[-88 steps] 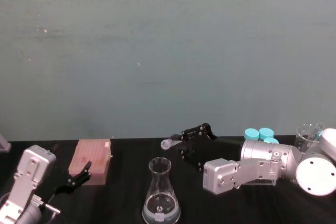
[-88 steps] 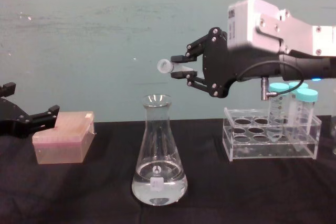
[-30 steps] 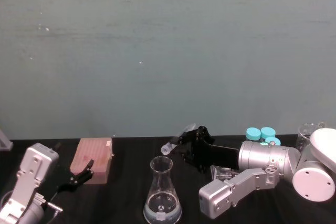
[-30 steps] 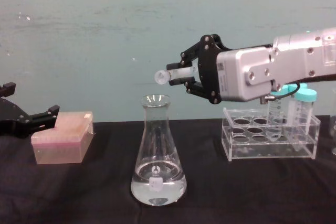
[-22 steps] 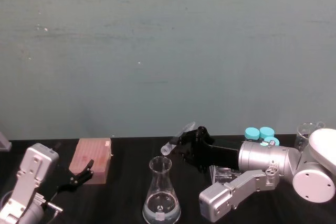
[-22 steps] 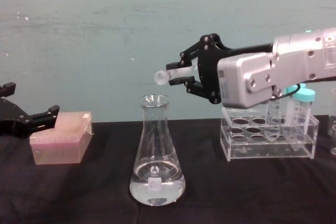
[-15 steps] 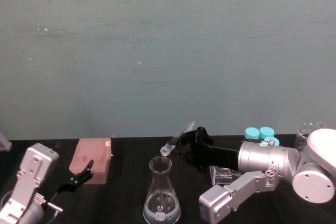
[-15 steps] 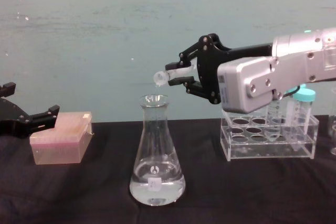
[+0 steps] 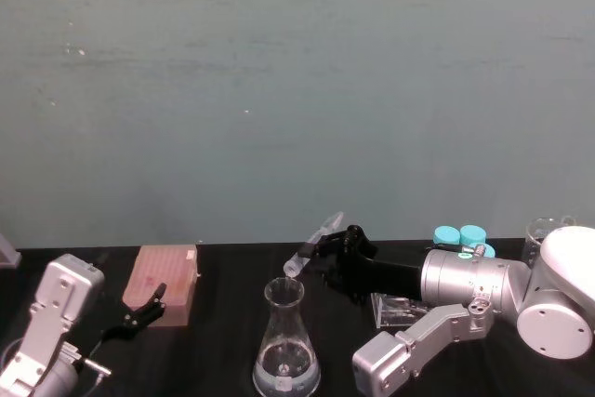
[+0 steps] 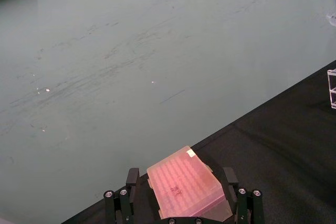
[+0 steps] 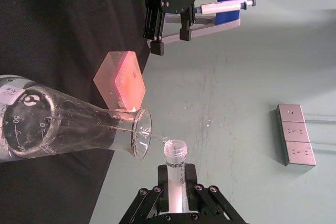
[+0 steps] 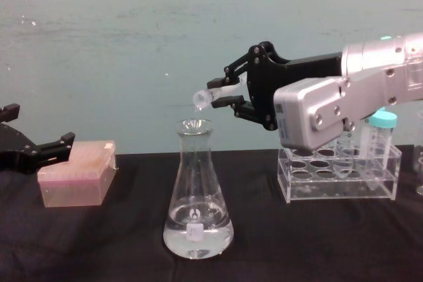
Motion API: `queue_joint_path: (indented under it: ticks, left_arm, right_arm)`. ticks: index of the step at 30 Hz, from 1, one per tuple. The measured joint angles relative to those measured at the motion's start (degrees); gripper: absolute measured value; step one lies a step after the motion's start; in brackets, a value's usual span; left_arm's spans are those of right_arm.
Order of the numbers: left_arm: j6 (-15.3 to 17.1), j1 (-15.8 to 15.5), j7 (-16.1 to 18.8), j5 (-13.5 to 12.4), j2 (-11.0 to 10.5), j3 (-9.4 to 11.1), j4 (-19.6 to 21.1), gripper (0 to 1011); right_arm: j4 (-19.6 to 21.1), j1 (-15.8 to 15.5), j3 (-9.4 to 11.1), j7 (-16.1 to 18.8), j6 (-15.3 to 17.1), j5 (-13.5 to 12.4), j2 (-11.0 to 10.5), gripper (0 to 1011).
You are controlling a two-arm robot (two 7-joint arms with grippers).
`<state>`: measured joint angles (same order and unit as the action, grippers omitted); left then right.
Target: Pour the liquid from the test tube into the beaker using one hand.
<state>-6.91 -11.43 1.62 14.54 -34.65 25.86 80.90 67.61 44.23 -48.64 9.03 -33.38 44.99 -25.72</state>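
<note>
Your test tube [image 12: 210, 96] lies nearly level in the air, its rim tipped slightly down to the left over the conical flask's [image 12: 197, 189] mouth, with a thin stream of liquid [image 11: 157, 139] crossing. The right gripper's [image 12: 219, 94] fingers pinch the tube. The left gripper [image 9: 144, 307] rests, fingers spread, by the pink tip box [image 12: 73, 175].

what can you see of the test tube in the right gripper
The test tube is slim, clear plastic with a whitish rim and dark lettering along its side. The right gripper clamps its body between both fingers, tilted with the open mouth lowest, just above the mouth of the beaker, not touching the glass. In the right wrist view, what looks like a thin clear stream of liquid runs from its rim into the beaker.
</note>
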Motion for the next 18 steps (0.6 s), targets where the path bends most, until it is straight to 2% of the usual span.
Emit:
queue_joint_path:
  ticks: [18]
  left_arm:
    - [0.00,0.00,0.00,0.00,0.00,0.00,0.00,1000]
  right_arm:
    - [-0.43,1.46,-1.50,-1.63,0.66,2.63,-0.09,189]
